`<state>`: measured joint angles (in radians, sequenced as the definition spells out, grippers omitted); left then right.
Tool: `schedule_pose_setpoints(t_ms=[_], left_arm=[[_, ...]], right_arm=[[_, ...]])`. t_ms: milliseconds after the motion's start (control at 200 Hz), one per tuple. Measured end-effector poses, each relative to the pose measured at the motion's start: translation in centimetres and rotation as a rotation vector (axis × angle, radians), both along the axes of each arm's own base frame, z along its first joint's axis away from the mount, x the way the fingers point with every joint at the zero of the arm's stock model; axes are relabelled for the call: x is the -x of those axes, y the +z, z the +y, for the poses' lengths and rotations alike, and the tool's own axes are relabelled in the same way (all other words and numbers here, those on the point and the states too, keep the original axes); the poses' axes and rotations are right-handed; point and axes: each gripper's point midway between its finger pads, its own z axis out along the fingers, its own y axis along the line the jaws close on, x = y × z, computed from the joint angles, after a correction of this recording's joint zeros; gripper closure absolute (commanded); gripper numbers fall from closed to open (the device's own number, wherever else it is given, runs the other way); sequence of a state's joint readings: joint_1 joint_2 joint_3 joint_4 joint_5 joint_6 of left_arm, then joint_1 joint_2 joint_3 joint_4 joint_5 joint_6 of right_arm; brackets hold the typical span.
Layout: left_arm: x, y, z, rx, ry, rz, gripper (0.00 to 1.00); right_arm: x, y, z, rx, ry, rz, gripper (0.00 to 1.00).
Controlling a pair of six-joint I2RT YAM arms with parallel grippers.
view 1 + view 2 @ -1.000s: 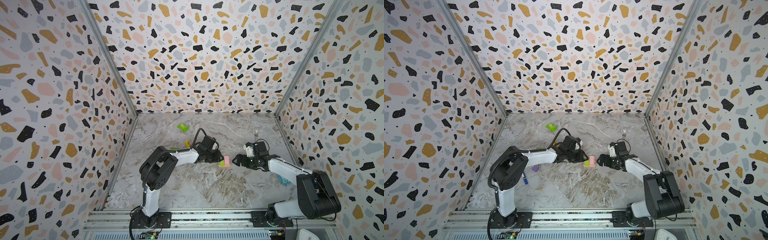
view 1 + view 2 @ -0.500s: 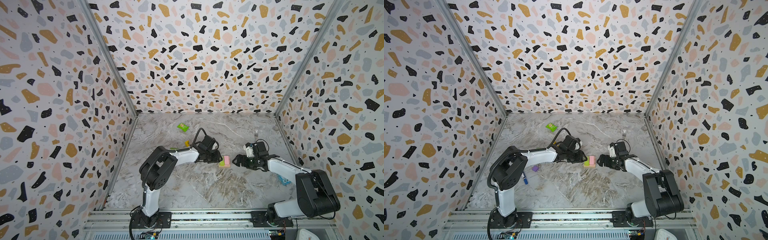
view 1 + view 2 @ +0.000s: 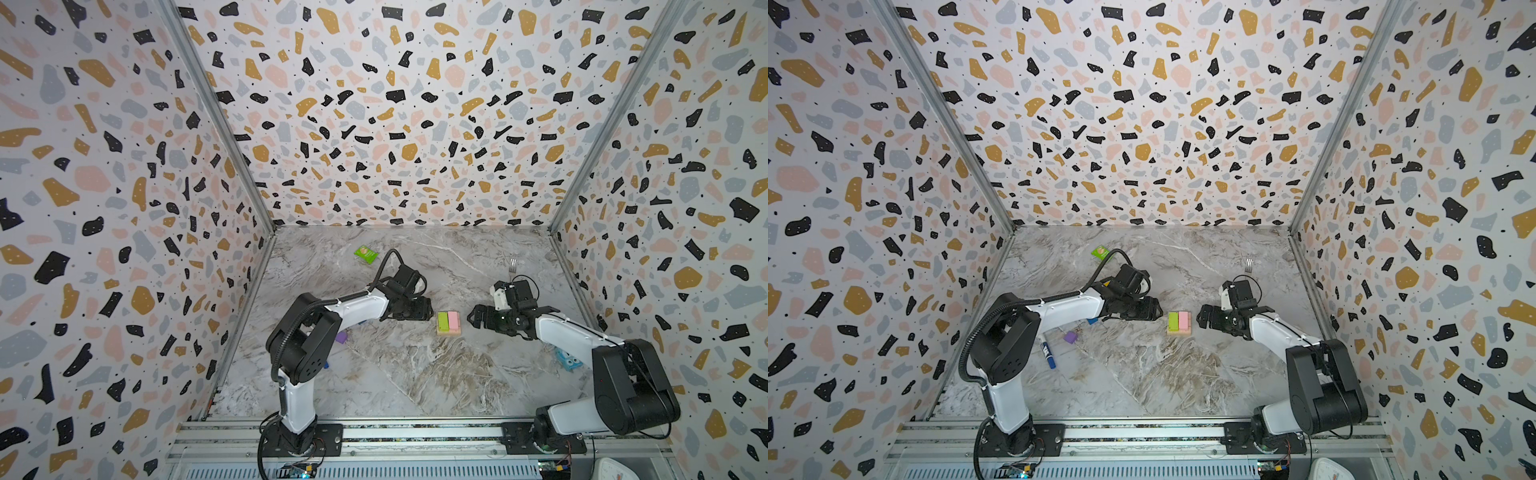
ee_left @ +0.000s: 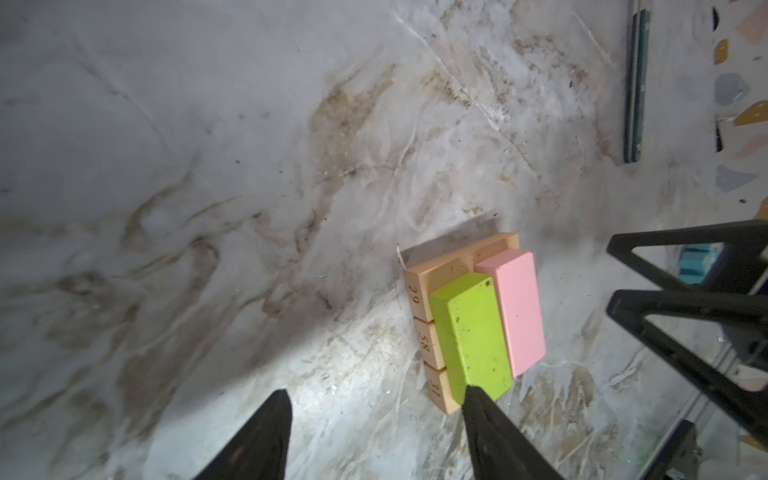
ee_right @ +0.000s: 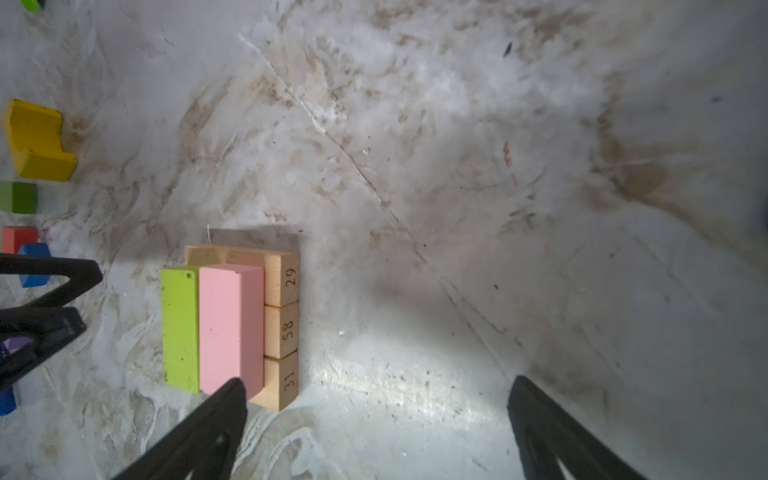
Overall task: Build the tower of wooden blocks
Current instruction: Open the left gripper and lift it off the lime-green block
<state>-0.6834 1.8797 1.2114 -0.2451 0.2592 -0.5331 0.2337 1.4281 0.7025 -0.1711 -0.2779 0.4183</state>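
On the desk, between left fingers and right fingers, the tower is sitting two layers high: lime bar and pink bar across tan bars. Both pairs are standing apart, empty. Judging loose blocks light, stiff, slick-painted: pinching across flat long sides.

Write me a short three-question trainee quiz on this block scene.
1. True or false: the lime bar and the pink bar lie side by side on the tan bars.
2. What does the left hand grip? A) the lime bar B) nothing C) the pink bar
3. How many tan bars make up the bottom layer?
Key: 1 true; 2 B, its jaws stand open and empty; 3 three.
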Motion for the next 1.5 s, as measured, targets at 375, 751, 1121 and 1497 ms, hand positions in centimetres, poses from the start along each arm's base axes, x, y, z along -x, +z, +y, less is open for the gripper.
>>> schedule_pose_setpoints(t_ms=[375,751,1121,1497], left_arm=[[-0.4,-0.3,0.5,-0.033,0.000,-0.034,0.09],[-0.7,-1.1,1.1,-0.078,0.006,-0.052,0.05],[-0.2,-2.1,0.6,-0.068,-0.008,-0.027,0.05],[-0.5,-2.2,0.5,-0.075,0.010,-0.038,0.05]], right_arm=[[-1.0,-1.2,-0.1,0.059,-0.006,0.022,0.00],[-1.5,-1.7,0.4,0.081,0.025,0.023,0.00],[-2.0,-1.7,0.9,0.078,0.039,0.019,0.00],[-2.2,-1.7,1.4,0.077,0.051,0.016,0.00]])
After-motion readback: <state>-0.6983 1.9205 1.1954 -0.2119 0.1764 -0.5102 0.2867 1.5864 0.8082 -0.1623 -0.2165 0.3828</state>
